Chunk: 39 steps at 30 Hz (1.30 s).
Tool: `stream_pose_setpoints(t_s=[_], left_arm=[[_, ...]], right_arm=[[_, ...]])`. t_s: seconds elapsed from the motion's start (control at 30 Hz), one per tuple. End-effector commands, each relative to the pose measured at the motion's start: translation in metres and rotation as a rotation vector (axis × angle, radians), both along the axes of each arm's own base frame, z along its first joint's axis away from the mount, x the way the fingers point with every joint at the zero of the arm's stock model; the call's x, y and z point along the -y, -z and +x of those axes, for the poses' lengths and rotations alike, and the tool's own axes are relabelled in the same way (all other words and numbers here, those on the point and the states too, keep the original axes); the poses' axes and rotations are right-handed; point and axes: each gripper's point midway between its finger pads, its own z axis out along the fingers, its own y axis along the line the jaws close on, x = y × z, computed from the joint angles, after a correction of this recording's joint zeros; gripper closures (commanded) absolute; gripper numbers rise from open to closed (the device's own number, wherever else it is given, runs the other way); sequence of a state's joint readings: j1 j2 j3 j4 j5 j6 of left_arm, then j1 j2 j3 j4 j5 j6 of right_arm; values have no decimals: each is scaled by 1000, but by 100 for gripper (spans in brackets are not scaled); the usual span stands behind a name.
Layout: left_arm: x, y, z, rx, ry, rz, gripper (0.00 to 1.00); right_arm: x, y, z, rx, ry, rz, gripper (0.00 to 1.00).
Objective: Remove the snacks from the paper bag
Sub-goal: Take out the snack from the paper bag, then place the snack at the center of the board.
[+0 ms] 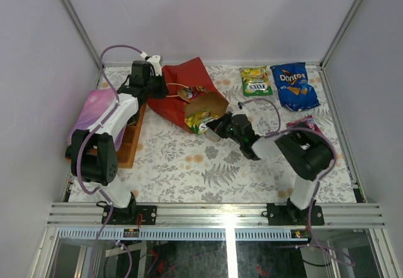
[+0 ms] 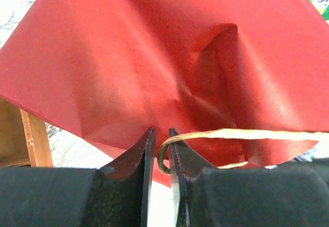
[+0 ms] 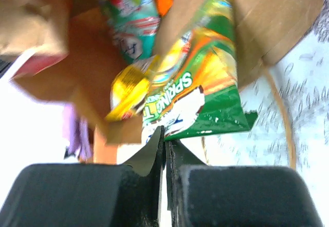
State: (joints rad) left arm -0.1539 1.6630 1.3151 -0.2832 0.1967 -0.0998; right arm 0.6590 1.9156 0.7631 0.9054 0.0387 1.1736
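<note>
My left gripper [image 2: 159,132] pinches the twine handle [image 2: 247,133] of the red paper bag [image 2: 154,57], my right gripper [image 3: 165,134] clamps the glossy green-yellow snack packet [image 3: 205,98], lower centre.

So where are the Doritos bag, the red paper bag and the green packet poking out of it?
Doritos bag [image 1: 295,87]: overhead view, middle of blue front.
red paper bag [image 1: 184,79]: overhead view, red outer side.
green packet [image 3: 226,111]: right wrist view, green lower part.
</note>
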Motion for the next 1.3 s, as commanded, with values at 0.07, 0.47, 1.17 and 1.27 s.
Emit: stream_pose_setpoints(t_s=[0.07,0.47,1.17,1.27], left_arm=[[-14,-5,10,33,-39,23,85],[-13,-9,9,40,-34,14,85],[-15,-8,8,38,-40,29,84],[-14,-6,10,32,-38,26,84]], right_arm=[[39,-83,-63,273,-129,-109,100],[193,-176,-35,409,362,-388,100],[230,-3,-12,-61,418,-360,100],[236,6,-18,-80,431,-385,100]])
